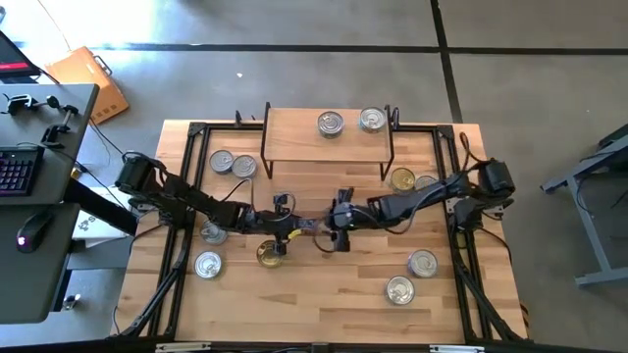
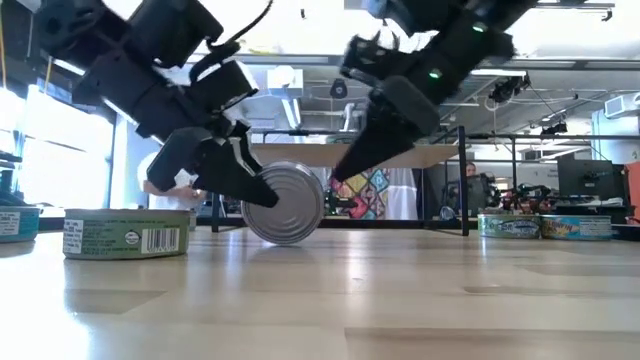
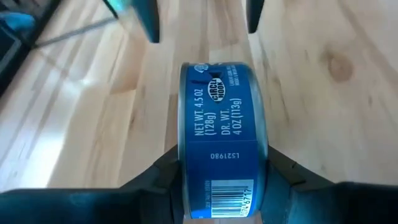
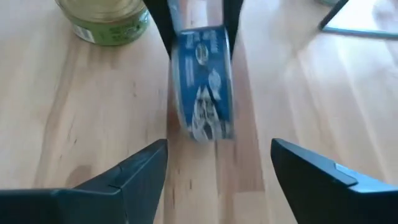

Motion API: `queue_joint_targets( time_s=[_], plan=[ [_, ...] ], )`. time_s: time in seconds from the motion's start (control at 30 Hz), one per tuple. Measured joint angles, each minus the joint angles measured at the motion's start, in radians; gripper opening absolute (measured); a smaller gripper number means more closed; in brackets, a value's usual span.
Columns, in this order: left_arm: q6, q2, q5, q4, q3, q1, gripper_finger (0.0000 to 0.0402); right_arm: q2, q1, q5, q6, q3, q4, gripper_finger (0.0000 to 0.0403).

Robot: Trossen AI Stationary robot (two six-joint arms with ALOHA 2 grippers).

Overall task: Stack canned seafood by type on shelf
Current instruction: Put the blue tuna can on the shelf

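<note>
A blue-labelled tin (image 3: 222,124) stands on edge at the table's middle, in my left gripper (image 3: 224,177), which is shut on it. In the low view its silver lid (image 2: 292,205) faces the camera. My right gripper (image 4: 217,155) is open just to the tin's right (image 1: 334,224), with its fingertips short of the tin (image 4: 202,87). A green-labelled gold tin (image 1: 268,253) lies flat near the left gripper (image 1: 287,233). The shelf (image 1: 294,139) stands at the far side with two silver tins (image 1: 331,124) (image 1: 372,120) on top. My left gripper pinches the tin between its two fingers, one on each flat face; the near finger (image 2: 238,182) lies over the lid's left part. The fingers slant down from the table's left. The tin stands on edge, label wall (image 3: 222,106) toward the wrist camera. Its lower rim (image 2: 285,240) touches the table.
Other flat tins lie about: two by the shelf's left leg (image 1: 233,164), two by its right leg (image 1: 412,180), two at the left (image 1: 209,248), two near right (image 1: 410,276). Black frame rails run along both table sides (image 1: 182,245).
</note>
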Motion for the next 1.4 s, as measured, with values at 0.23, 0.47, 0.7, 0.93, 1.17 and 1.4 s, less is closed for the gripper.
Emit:
queue_joint_targets(
  time_s=[0.23, 0.47, 0.7, 0.93, 1.17, 1.4],
  plan=[
    [0.057, 0.000, 0.072, 0.531, -0.142, -0.013, 0.0119, -0.015, 0.047, 0.029, -0.003, -0.312, 0.547, 0.0274],
    [0.123, 0.000, 0.242, 0.808, -0.160, -0.013, 0.0119, 0.023, 0.095, 0.085, -0.112, -0.383, 0.995, 0.0274],
    [0.174, 0.000, 0.328, 0.897, -0.137, -0.022, 0.0119, 0.025, 0.161, 0.071, -0.313, -0.261, 1.030, 0.0274],
    [0.208, 0.000, 0.329, 0.911, -0.137, -0.044, 0.0119, 0.022, 0.226, 0.221, -0.396, -0.184, 0.934, 0.0250],
    [0.207, 0.000, 0.281, 0.882, -0.136, -0.047, 0.0160, 0.005, 0.231, 0.278, -0.399, -0.181, 0.881, 0.0119],
    [0.190, -0.011, 0.106, 0.702, -0.136, -0.051, 0.0195, -0.067, 0.236, 0.365, -0.299, -0.182, 0.644, 0.0120]
  ],
)
